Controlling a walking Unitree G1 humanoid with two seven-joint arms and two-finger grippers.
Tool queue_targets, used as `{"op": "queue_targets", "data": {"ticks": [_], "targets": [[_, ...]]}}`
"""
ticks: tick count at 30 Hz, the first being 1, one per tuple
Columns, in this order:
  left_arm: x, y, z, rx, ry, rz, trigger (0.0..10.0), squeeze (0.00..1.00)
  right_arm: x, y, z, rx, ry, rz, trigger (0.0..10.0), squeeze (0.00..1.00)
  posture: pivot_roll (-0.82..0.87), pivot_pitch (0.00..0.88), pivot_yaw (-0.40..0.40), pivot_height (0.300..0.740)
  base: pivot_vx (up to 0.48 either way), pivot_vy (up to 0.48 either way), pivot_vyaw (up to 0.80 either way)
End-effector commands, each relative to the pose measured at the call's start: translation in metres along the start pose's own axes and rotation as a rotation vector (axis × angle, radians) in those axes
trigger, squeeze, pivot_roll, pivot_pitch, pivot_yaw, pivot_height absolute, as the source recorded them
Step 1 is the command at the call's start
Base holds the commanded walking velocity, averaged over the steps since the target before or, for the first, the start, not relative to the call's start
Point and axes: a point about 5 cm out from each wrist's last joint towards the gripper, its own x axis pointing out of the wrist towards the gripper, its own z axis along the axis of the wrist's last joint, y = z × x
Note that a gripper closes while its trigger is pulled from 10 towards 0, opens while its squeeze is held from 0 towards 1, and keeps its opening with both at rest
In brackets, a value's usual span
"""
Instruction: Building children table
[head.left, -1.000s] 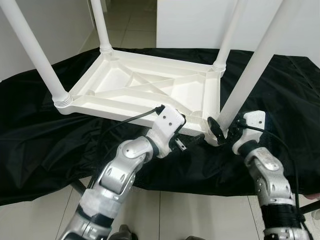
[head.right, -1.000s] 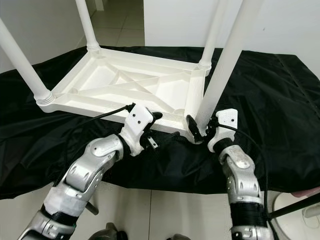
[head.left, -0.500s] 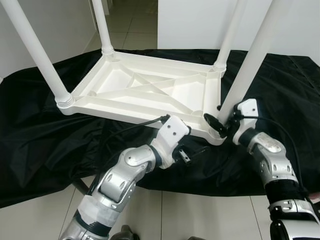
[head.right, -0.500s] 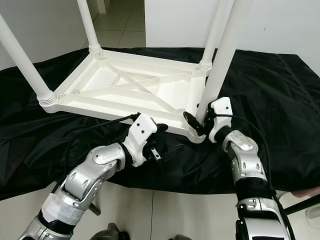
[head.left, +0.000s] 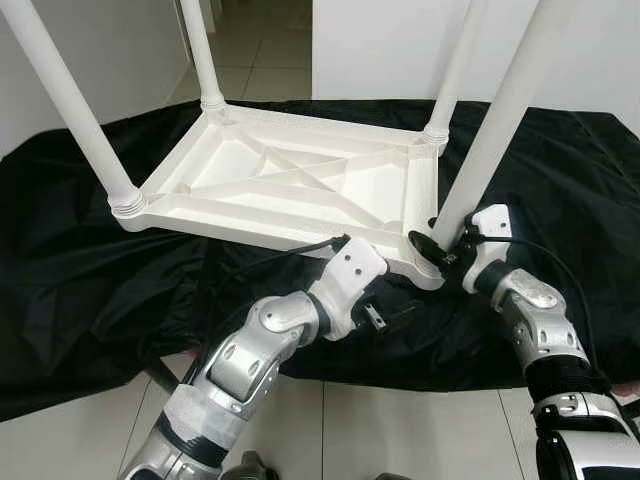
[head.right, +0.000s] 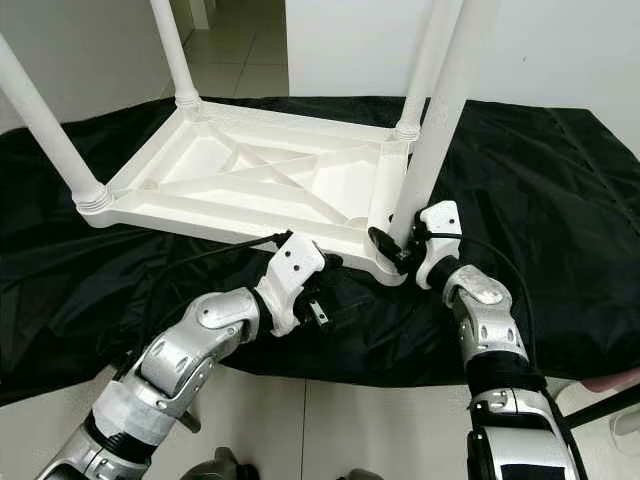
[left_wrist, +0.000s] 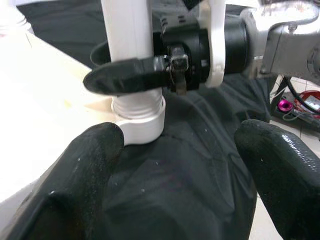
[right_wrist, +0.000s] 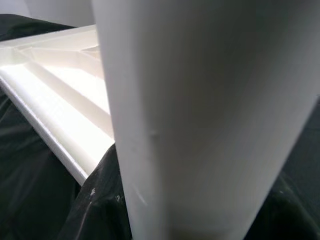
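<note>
On black cloth (head.left: 90, 270): right gripper (head.left: 437, 248) clamped on near table leg (head.left: 490, 130), seating it; left gripper (left_wrist: 175, 165) spread apart beside. Next, probably twisting tight.

No words to read

There are no letters, numbers, labels or signs to read on anything here. The white table (head.left: 300, 180) lying upside down has plain plastic with no writing on it. The black cloth (head.left: 90, 270) under it is plain too, and the robot's silver arms carry no name or mark that can be made out.
</note>
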Motion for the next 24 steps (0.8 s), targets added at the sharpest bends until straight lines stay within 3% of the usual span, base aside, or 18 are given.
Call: {"op": "queue_targets", "data": {"ticks": [1,3,11,15,16,18,20,24], "targets": [[0.001,0.002,0.002,0.015,-0.007,-0.05,10.0,0.0,-0.001,0.005,-0.014,0.049,0.053,-0.054,10.0,0.0,-0.04,0.0,0.048,0.74,0.0,0.0,0.0],[0.003,0.007,0.005,0.018,-0.017,-0.02,10.0,0.0,0.0,0.006,-0.016,0.075,0.061,-0.213,10.0,0.0,-0.05,0.0,0.05,0.74,0.0,0.0,0.0],[0.003,0.008,0.006,0.005,-0.037,-0.004,10.0,0.0,-0.001,0.023,-0.02,0.156,0.07,-0.361,10.0,0.0,-0.05,0.0,0.047,0.74,0.0,0.0,0.0],[0.004,0.013,0.006,-0.009,-0.051,0.018,10.0,0.0,-0.004,0.034,-0.02,0.189,0.078,-0.583,10.0,0.0,-0.06,0.0,0.045,0.74,0.0,0.0,0.0],[0.004,0.013,0.006,-0.009,-0.051,0.018,10.0,0.0,-0.004,0.034,-0.02,0.189,0.078,-0.583,10.0,0.0,-0.06,0.0,0.045,0.74,0.0,0.0,0.0],[0.005,0.017,0.007,-0.016,-0.06,0.028,10.0,0.0,-0.006,0.044,-0.019,0.197,0.072,-0.764,10.0,0.0,-0.06,0.0,0.052,0.74,0.0,0.0,0.0],[0.005,0.017,0.007,-0.017,-0.062,0.028,10.0,0.0,-0.007,0.047,-0.018,0.202,0.071,-0.805,10.0,0.0,-0.06,0.0,0.054,0.74,0.0,0.0,0.0],[0.006,0.016,0.007,-0.018,-0.065,0.025,10.0,0.0,0.0,0.058,-0.013,0.217,0.062,-0.775,10.0,0.0,-0.06,0.0,0.056,0.74,0.0,0.0,0.0]]}}
